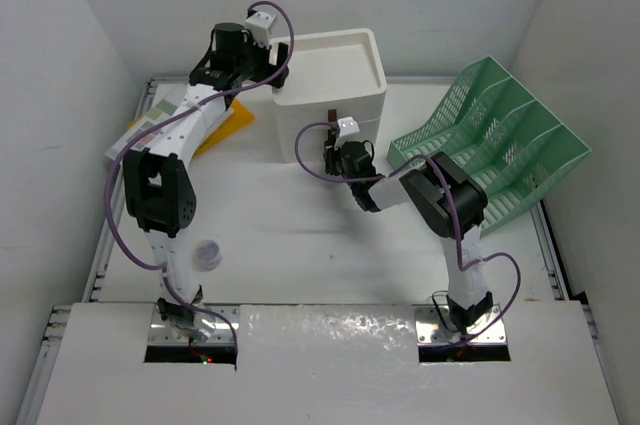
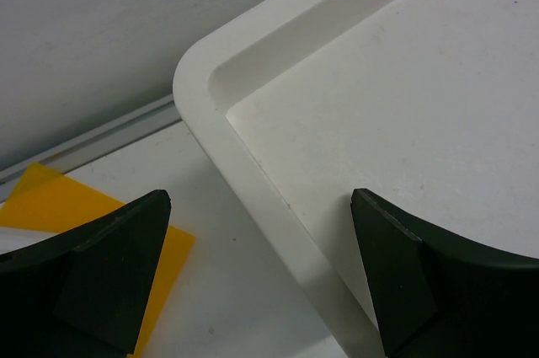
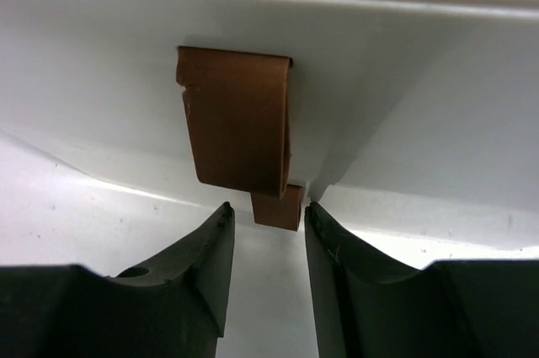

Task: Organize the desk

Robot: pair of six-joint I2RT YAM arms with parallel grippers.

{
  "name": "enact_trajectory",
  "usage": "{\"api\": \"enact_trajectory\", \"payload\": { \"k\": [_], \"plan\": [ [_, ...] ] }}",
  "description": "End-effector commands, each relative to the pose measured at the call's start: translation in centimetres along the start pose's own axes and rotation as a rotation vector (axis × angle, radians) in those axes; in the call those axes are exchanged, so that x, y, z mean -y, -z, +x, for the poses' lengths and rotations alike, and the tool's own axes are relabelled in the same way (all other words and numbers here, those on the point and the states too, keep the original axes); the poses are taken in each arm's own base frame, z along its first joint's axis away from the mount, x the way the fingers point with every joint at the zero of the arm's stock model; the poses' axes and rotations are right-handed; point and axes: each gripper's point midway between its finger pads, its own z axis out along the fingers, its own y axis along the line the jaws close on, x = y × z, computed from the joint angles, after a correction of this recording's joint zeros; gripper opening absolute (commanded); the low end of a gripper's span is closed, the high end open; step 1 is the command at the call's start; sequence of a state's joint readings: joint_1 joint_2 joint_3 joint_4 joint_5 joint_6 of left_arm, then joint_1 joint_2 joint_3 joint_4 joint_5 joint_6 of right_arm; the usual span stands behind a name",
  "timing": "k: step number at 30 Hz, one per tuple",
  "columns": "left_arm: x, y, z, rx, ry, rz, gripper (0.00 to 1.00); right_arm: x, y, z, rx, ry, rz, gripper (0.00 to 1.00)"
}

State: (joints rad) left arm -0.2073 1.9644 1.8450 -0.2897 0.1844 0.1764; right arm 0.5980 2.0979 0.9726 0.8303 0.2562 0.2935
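The desk (image 1: 290, 245) is a white tabletop with metal rails. A white drawer unit (image 1: 330, 70) stands at its back. My left gripper (image 1: 275, 70) hovers open over the unit's top left corner; in the left wrist view its fingers (image 2: 118, 265) straddle the raised rim (image 2: 253, 164), holding nothing. My right gripper (image 1: 335, 150) points at the unit's front, where a brown strap handle (image 3: 240, 118) hangs. That gripper (image 3: 268, 206) is partly open and closing, its tips on either side of the strap's lower tab (image 3: 278, 208) without squeezing it.
A green mesh file rack (image 1: 490, 145) stands at the right, close to my right arm. A yellow sheet (image 1: 225, 125) and papers (image 1: 160, 115) lie left of the drawer unit. A small round pale object (image 1: 208, 253) sits near the left arm's base.
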Motion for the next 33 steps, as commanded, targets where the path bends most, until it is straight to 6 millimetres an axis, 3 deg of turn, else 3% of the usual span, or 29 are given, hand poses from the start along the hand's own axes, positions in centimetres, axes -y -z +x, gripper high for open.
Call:
{"api": "enact_trajectory", "payload": {
  "k": [1,5,9,13,23,33],
  "plan": [
    [-0.8,-1.0,5.3,-0.158,0.011,-0.004,0.87,0.7,-0.9,-5.5,0.207,-0.061,0.049,0.37],
    [-1.1,-1.1,5.3,-0.157,0.011,-0.01,0.87,1.1,-1.4,-5.3,0.208,-0.074,0.083,0.29],
    [-1.1,-1.2,5.5,-0.161,0.013,-0.01,0.87,1.8,-1.1,-5.5,0.232,-0.068,0.117,0.1],
    [-1.3,-1.4,5.7,-0.166,0.015,-0.013,0.88,1.6,-1.2,-5.6,0.239,-0.051,0.098,0.01],
    [-1.6,-1.5,6.1,-0.173,0.012,-0.013,0.88,-0.3,-0.3,-6.1,0.28,0.034,-0.029,0.0],
    [-1.6,-1.3,5.7,-0.164,0.011,-0.014,0.88,-2.1,0.6,-3.8,0.109,0.117,-0.173,0.0]
  ]
}}
